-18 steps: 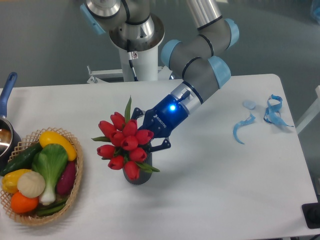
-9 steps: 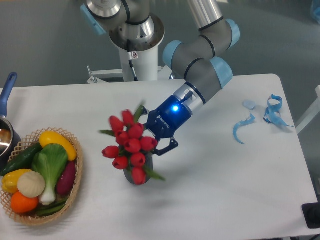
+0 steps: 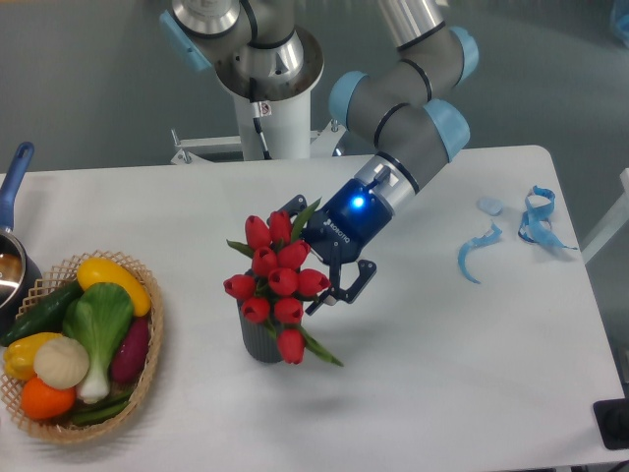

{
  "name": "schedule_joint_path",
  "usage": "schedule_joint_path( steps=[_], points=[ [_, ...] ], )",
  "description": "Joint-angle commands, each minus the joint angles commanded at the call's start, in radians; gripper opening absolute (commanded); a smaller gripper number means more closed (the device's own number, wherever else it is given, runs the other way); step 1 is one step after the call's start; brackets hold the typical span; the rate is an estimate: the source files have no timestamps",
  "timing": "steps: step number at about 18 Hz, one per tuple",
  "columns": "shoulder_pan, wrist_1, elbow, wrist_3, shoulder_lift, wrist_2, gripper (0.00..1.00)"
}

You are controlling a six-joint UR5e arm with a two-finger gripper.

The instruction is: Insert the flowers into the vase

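The flowers (image 3: 279, 282), a bunch of red tulip buds with green leaves, hang tilted right over the vase (image 3: 257, 340). The vase is small, dark grey and ribbed, and stands upright near the table's front middle. The lowest bud and a leaf cover its right side and its mouth. My gripper (image 3: 316, 258) reaches in from the upper right, open around the bunch behind the buds. Its black fingers (image 3: 355, 282) show on either side of the bunch. The stems are hidden, so I cannot tell whether they are inside the vase.
A wicker basket (image 3: 149, 366) of colourful vegetables sits at the front left. A pot with a blue handle (image 3: 14, 177) is at the left edge. Blue tape scraps (image 3: 477, 252) lie at the right, near the table's edge.
My gripper has swung to the right with the flowers. The bunch has shifted right over the vase, uncovering the vase's left side.
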Motion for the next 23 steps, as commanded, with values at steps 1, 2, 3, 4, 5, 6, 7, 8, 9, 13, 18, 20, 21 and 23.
schedule_joint_path(
  steps=[1,2,3,4,5,6,7,8,9,13,18,20,21,23],
  points=[
    [0.002,0.0,0.0,0.012,0.003,0.008,1.0],
    [0.002,0.0,0.0,0.016,0.005,0.015,1.0],
    [0.0,0.0,-0.002,0.017,0.009,0.025,1.0],
    [-0.002,0.0,0.0,0.019,0.017,0.046,1.0],
    [0.0,0.002,0.001,0.022,0.02,0.073,1.0],
    [0.0,0.002,0.001,0.034,0.023,0.1,1.0],
    [0.0,0.0,0.003,0.049,0.031,0.12,1.0],
    [0.0,0.0,0.003,0.06,0.04,0.144,1.0],
    [0.0,0.0,0.005,0.068,0.051,0.179,1.0],
    [0.011,0.002,0.053,0.152,0.077,0.42,1.0],
    [0.06,-0.012,0.17,0.158,0.184,0.82,1.0],
    [0.051,-0.069,0.175,0.16,0.257,0.972,1.0],
    [0.051,-0.087,0.158,0.181,0.288,1.077,1.0],
    [0.045,-0.106,0.147,0.285,0.33,1.265,1.0]
  ],
)
